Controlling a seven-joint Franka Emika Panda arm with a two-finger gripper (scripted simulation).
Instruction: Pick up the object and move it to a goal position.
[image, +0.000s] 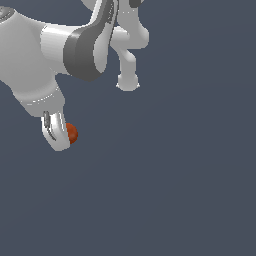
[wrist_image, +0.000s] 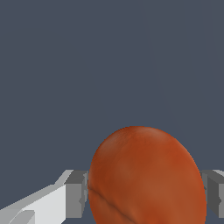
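Note:
The object is a small orange-red ball (image: 73, 133) with a mottled surface. In the exterior view it sits at the tip of my gripper (image: 67, 137), about halfway down the exterior view's left, half hidden behind the near white finger (image: 58, 134). In the wrist view the ball (wrist_image: 146, 170) fills the gap between the two grey pads (wrist_image: 76, 194) of my gripper (wrist_image: 145, 197), and both pads press against its sides. The gripper is shut on the ball. Whether the ball rests on the ground or is lifted cannot be told.
The white and grey arm links (image: 85, 47) fill the upper part of the exterior view's left and middle. A plain dark grey-blue surface (image: 190, 190) lies all around.

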